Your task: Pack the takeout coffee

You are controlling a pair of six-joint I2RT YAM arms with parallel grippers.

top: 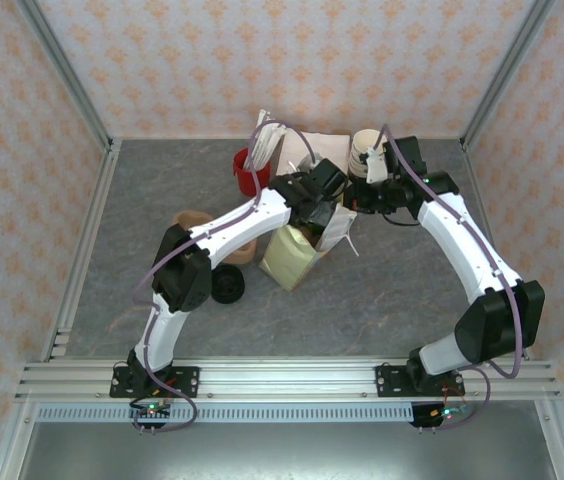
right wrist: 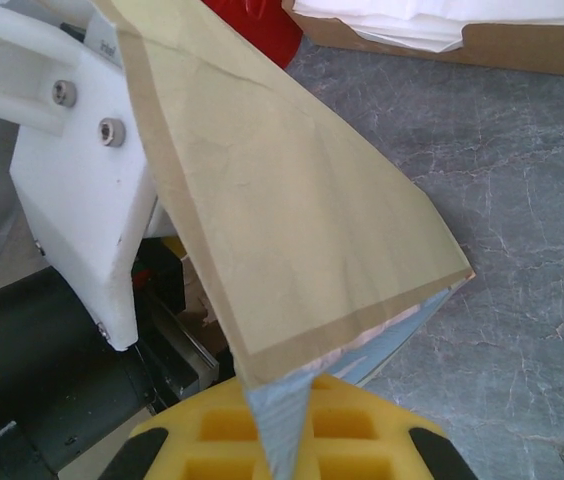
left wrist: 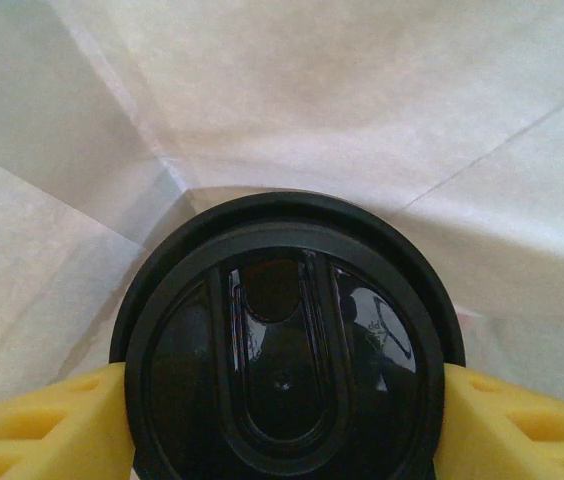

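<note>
On the grey table (top: 402,270) sits a cream paper bag (top: 292,258). The right claw (right wrist: 282,425) is pressed together on the bag's top edge. The left claw (left wrist: 282,410) is down inside the bag. Its yellow fingers (left wrist: 52,425) flank the coffee cup (left wrist: 282,330), the black lid between them. Squeezing or merely touching, I cannot tell.

The coffee (left wrist: 284,350) sits down inside the bag (top: 290,258), with the left gripper (left wrist: 284,405) straddling it. The right gripper (right wrist: 282,425) pinches the bag's right rim. A disc (top: 227,285) lies left of the bag, with the box (top: 322,148) and cups (top: 366,150) behind.
</note>
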